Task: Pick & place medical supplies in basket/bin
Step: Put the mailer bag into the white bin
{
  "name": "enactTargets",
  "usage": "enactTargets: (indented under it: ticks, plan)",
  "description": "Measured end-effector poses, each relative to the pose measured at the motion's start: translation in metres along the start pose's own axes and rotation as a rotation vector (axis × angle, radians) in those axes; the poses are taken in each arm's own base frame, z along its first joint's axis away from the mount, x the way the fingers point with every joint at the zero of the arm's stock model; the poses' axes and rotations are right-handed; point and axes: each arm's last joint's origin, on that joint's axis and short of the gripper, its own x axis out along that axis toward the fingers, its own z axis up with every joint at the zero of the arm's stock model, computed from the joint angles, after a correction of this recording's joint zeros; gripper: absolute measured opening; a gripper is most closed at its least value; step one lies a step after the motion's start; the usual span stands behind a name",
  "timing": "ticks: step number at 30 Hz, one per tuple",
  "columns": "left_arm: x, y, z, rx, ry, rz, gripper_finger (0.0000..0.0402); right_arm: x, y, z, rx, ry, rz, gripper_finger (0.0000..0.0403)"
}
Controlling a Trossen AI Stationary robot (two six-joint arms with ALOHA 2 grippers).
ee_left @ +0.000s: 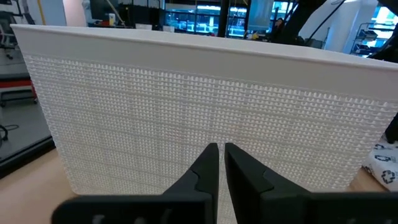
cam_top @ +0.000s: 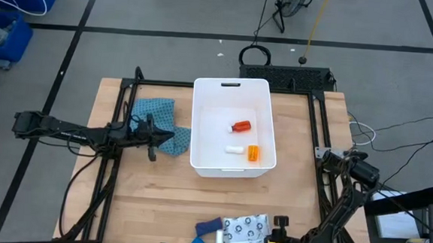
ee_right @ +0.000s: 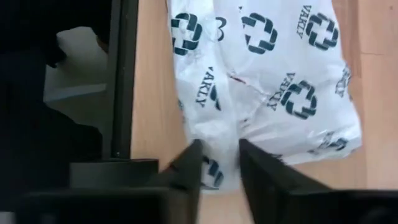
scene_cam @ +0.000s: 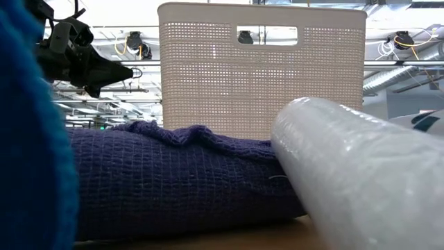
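The white bin stands at the table's middle and holds the red bottle, the white tube and the orange pill bottle. My left gripper hovers shut just left of the bin, above the table, with its fingers pointing at the bin's wall. My right gripper is at the near edge, on the right end of the patterned white pouch. Two blue pieces lie left of the pouch. My right gripper has the pouch's edge between its two fingers, at the pouch's right end. The fingers come from above, slanting down. The rest of the pouch lies flat on the table.
A teal patterned cloth lies left of the bin, partly under my left gripper. A black frame rail runs beside the pouch. The low view is filled by a blue knit piece and the plastic-wrapped white roll.
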Motion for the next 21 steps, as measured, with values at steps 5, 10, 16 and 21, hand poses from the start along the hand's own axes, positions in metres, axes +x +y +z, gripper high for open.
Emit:
enactTargets:
  ticks: [5, 10, 16, 21]
  plan:
    - [0.000, 0.000, 0.000, 0.000, 0.000, 0.000, 0.0034, 0.001, -0.005, 0.001, 0.018, 0.044, -0.022, 0.0011]
    - [0.000, 0.000, 0.000, 0.000, 0.000, 0.000, 0.0026, -0.016, -0.018, 0.001, 0.032, 0.010, -0.070, 0.0001]
    - [0.000, 0.000, 0.000, 0.002, 0.003, -0.001, 0.0009, -0.061, -0.041, 0.008, 0.074, -0.137, -0.081, 0.0000]
    - [0.000, 0.000, 0.000, 0.001, 0.003, -0.001, 0.0004, -0.085, -0.052, 0.014, 0.067, -0.228, -0.049, 0.0000]
